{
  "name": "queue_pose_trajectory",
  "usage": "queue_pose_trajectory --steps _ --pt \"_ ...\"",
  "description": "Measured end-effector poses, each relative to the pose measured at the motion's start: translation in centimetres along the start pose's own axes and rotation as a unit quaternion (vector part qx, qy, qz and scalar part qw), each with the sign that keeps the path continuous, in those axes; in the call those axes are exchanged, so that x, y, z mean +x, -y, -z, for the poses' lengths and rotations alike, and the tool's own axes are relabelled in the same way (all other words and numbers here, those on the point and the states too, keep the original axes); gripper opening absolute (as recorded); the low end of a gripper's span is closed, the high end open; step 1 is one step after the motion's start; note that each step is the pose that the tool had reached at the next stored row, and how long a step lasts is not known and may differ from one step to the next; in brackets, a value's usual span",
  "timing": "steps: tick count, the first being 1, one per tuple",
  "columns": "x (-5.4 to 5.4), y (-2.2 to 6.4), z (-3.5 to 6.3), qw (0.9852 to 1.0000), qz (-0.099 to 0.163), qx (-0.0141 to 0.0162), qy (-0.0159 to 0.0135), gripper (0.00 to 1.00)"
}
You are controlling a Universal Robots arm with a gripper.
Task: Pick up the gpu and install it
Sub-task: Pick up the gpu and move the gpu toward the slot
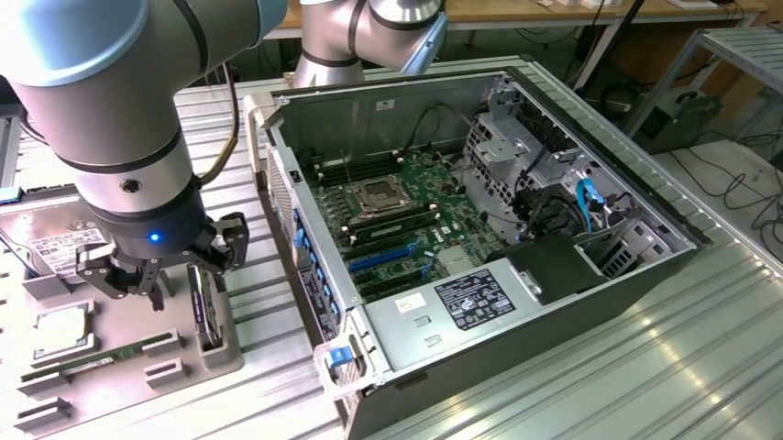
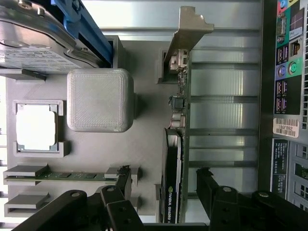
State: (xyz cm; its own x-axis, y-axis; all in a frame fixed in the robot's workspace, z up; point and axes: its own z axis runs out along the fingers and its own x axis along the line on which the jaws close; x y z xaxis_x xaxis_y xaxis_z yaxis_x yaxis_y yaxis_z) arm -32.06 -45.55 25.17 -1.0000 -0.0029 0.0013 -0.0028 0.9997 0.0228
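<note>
The gpu (image 1: 207, 318) stands on its long edge in a slot at the edge of the grey parts tray (image 1: 123, 367) nearest the computer case. In the wrist view the gpu (image 2: 180, 101) is a thin green board with a silver bracket at one end and a black cooler at the other. My gripper (image 1: 165, 273) hangs just above the tray, open. Its two black fingers (image 2: 122, 185) straddle the cooler end of the card without touching it, so my gripper (image 2: 166, 187) holds nothing.
The tray also carries a hard drive (image 2: 33, 38), a processor (image 2: 36, 127), a memory stick (image 2: 67, 175) and a grey block (image 2: 100, 100). The open computer case (image 1: 636, 266) lies to the exterior view's right, its motherboard (image 1: 416, 220) with blue slots (image 1: 381, 263) exposed.
</note>
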Motion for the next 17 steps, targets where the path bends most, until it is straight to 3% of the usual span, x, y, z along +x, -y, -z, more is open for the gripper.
queue_pose_trajectory --steps 17 --pt "0.0 -0.38 -0.05 1.0 0.0 0.0007 -0.0001 0.66"
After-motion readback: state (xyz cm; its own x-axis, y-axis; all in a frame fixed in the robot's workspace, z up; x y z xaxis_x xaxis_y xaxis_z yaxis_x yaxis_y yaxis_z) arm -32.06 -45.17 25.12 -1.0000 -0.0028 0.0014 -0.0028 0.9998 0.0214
